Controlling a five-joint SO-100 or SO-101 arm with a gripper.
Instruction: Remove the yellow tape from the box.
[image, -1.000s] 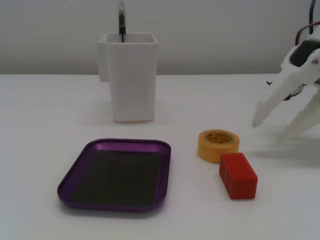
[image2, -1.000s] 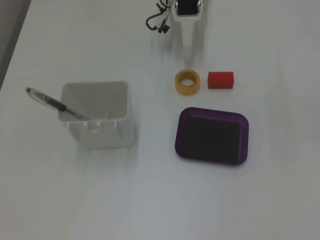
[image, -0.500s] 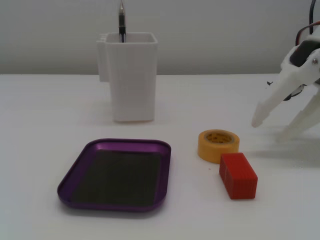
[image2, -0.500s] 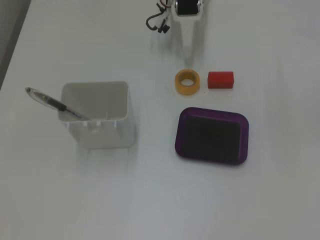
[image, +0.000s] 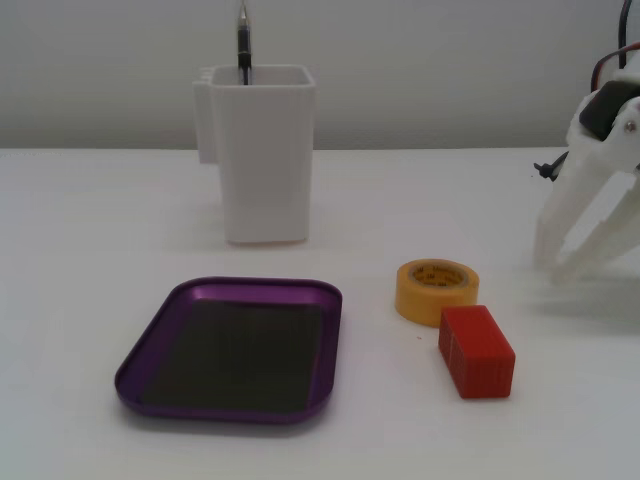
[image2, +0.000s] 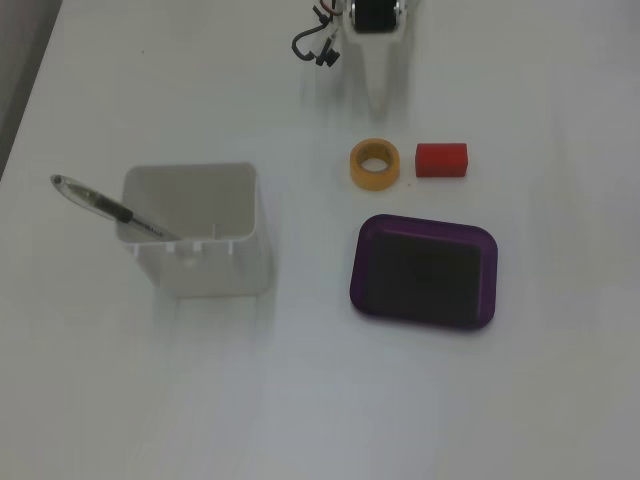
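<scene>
yellow tape (image: 437, 290) flat on the bench (image: 80, 250) beside the red block (image: 476, 350), purple box (image: 232, 349) bare, gripper (image: 560, 268) fingers together, holding nothing

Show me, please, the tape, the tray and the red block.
tape (image: 437, 302): fixed view, its outer wall.
tray (image: 232, 286): fixed view, far rim.
red block (image: 474, 334): fixed view, top face.

The claw (image: 562, 268) is cut by the right edge; the pen's (image: 242, 40) tip leaves the top.

Low table-level view and perhaps top-down view, same table (image: 80, 250).
</scene>
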